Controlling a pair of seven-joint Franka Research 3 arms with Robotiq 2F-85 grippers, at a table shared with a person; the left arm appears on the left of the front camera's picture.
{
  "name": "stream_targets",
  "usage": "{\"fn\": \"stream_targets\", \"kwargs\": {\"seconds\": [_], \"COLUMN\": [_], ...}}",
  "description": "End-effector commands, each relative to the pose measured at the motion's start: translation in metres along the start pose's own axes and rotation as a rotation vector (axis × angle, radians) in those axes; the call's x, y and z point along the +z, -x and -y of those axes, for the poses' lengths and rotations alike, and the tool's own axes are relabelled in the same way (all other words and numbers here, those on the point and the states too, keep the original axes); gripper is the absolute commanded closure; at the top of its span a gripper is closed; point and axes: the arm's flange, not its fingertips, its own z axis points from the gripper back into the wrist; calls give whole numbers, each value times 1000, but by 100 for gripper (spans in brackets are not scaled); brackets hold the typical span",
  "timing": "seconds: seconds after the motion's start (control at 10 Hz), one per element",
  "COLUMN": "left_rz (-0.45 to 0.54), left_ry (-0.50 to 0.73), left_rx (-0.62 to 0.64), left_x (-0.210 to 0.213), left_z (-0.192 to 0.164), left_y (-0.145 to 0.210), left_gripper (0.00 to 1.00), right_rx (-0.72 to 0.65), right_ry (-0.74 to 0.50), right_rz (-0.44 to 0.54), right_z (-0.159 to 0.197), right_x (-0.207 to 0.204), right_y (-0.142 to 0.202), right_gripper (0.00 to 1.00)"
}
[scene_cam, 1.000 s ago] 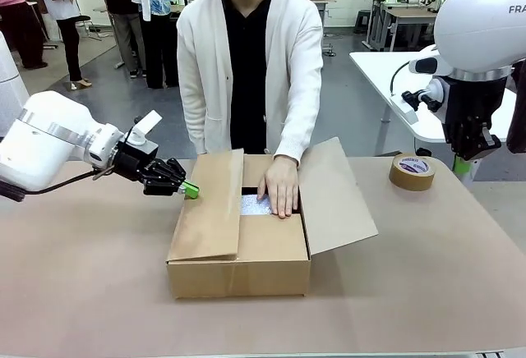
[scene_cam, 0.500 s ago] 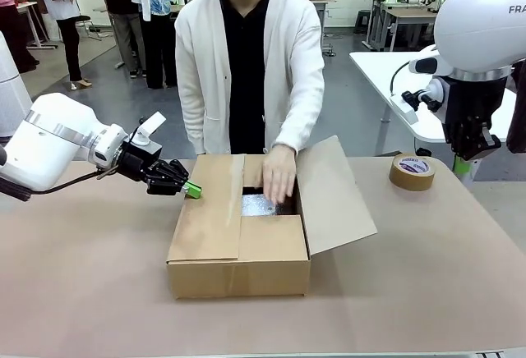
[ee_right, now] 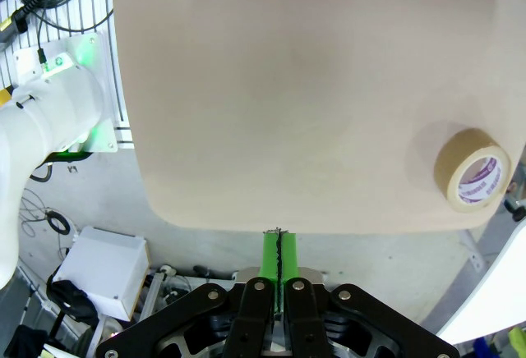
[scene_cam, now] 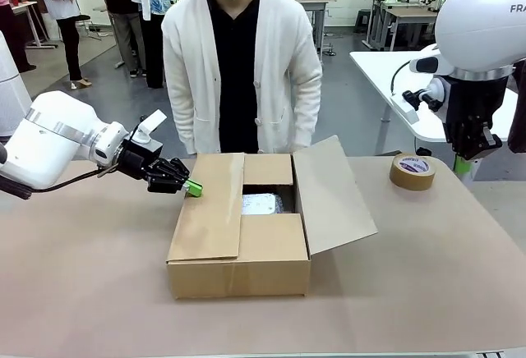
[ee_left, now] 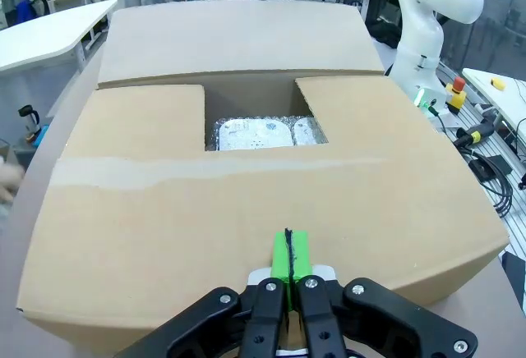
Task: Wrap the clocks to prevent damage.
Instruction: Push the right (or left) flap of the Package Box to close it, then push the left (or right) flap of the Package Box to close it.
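Revealing wrapped clocks (ee_left: 255,134) inside box (ee_left: 246,202), left wrist view; left tool (ee_left: 288,250) and right tool (ee_right: 279,251) closed, empty.

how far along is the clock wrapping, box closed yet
Done: a white item in shiny wrap lies inside the brown cardboard box; its left flap and near flap lie folded. In hand: the shut left gripper sits at the left flap. Left: the right flap stands open, the brown tape roll untouched near the shut right gripper.
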Motion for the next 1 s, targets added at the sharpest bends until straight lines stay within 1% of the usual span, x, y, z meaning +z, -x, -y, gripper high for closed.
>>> {"fn": "stream_targets", "kwargs": {"seconds": [0.0,0.9], "left_rz": [-7,-7], "left_ry": [-4,-4], "left_rx": [-4,-4], "left_x": [-3,-3], "left_z": [0,0], "left_y": [3,3], "left_gripper": [100,100], "right_rx": [-1,-1], "right_ry": [-3,-3], "right_rz": [3,3], "right_z": [0,0], "right_x": [-1,-1], "right_y": [1,1], "right_gripper": [99,99]}}
